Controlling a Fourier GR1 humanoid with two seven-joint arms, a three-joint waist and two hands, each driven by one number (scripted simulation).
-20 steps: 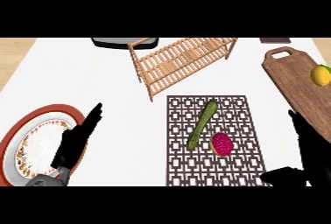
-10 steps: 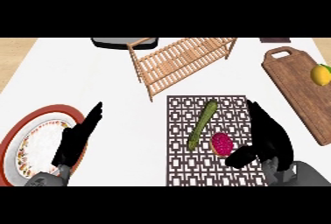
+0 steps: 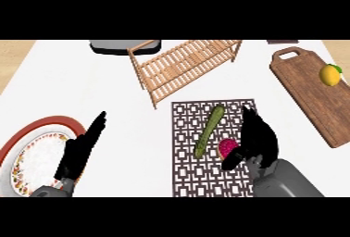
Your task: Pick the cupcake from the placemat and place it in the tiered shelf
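Right hand (image 3: 258, 136) sits over the right part of the placemat (image 3: 213, 178), fingers straight and pointing up the mat, thumb hanging down-left beside the cupcake (image 3: 228, 147); I see nothing held, so I log it as open. Cupcake, pink-red, lies on the placemat just left of my palm, thumb tip close to it, contact I can't tell. Green cucumber (image 3: 209, 131) lies tilted on the mat just left of the cupcake. Wooden tiered shelf (image 3: 183, 68) is beyond the mat's top edge, on the white bench (image 3: 96, 92). Cutting board (image 3: 309, 92) with a lemon (image 3: 331, 74) is at the right. Left hand (image 3: 80, 150) rests open, fingers straight, beside a red-rimmed plate (image 3: 21, 143) at the left.
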